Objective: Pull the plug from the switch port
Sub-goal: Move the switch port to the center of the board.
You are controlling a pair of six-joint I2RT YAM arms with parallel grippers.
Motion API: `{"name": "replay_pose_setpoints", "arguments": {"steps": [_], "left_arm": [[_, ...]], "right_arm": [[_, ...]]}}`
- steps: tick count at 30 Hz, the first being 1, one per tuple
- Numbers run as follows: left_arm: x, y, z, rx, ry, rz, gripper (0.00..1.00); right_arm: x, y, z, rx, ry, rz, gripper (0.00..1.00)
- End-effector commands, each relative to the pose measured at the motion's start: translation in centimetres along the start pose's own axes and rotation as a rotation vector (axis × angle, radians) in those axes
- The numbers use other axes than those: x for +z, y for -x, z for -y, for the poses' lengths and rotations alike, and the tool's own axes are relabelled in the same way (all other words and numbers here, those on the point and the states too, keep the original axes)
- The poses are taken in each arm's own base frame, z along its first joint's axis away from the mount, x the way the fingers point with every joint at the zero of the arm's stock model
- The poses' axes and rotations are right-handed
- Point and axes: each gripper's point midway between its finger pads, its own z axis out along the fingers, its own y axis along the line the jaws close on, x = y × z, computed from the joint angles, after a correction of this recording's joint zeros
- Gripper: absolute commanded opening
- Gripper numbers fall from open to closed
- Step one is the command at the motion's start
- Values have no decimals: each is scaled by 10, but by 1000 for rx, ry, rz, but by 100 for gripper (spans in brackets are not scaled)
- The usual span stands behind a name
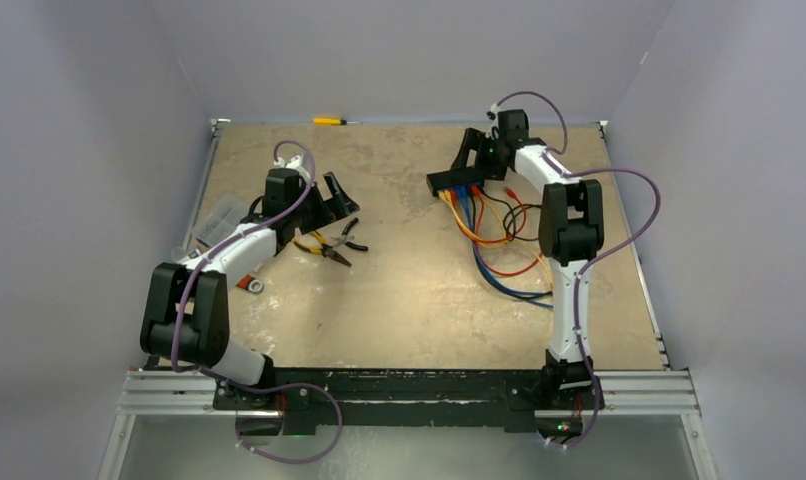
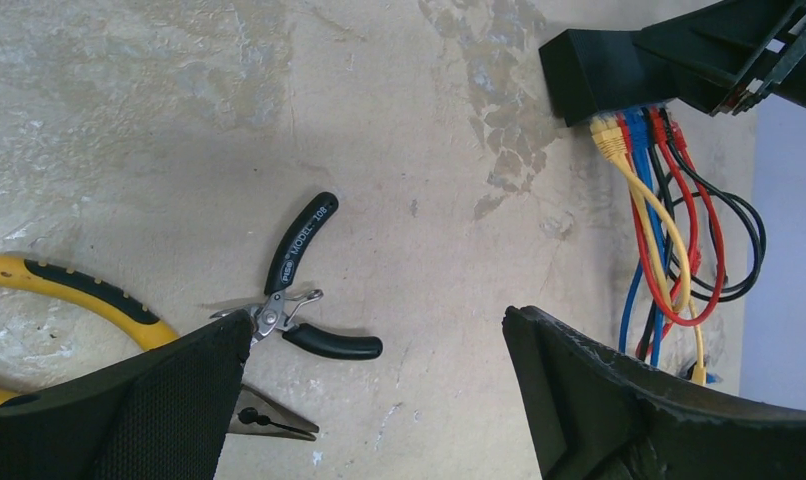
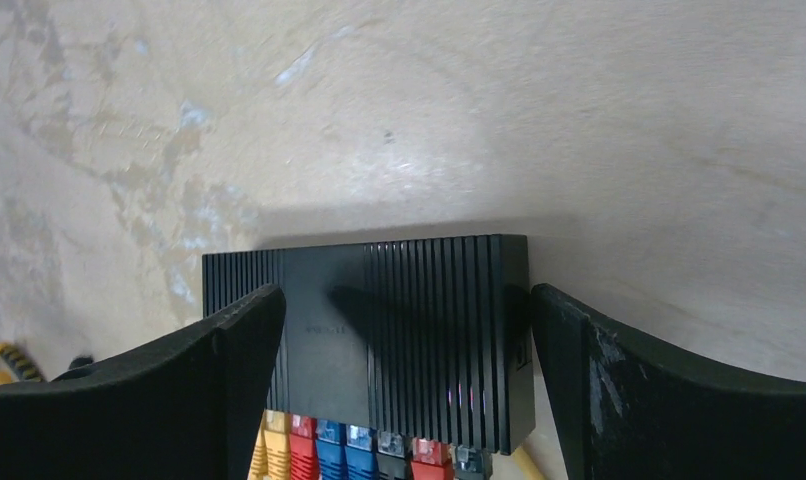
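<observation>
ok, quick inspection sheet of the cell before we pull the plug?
Surface: worn tan tabletop, patchy.
Job's things: black switch at far right; row of plugs seated in its ports.
Clutter: yellow-handled pliers, black-handled cutters, clear plastic box at left; yellow screwdriver at far edge.
Grippers: left end effector open over the pliers, holding nothing; right end effector open above the switch, contact unclear.
Cables: yellow, blue, red and black patch cables tangled, running from the switch toward the near edge.
Surroundings: plain grey walls; metal rail at near edge.
</observation>
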Motion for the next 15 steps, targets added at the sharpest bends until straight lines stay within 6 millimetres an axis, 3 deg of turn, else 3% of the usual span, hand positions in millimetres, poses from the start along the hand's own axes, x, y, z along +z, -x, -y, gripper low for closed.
{"name": "replay_pose_setpoints", "arguments": {"steps": [1, 9, 12, 15], "left_arm": [[-7, 19, 26, 9, -85, 50, 99], [-10, 25, 32, 38, -99, 54, 99], [-11, 25, 32, 62, -94, 50, 99], [-10, 28, 32, 94, -91, 46, 99]], "right_arm": [[-5, -17, -49, -107, 187, -62, 94], [-11, -81, -106, -306, 249, -169, 94], [-24, -107, -125, -366, 270, -195, 93], [-47, -115, -136, -383, 289, -161, 94]]}}
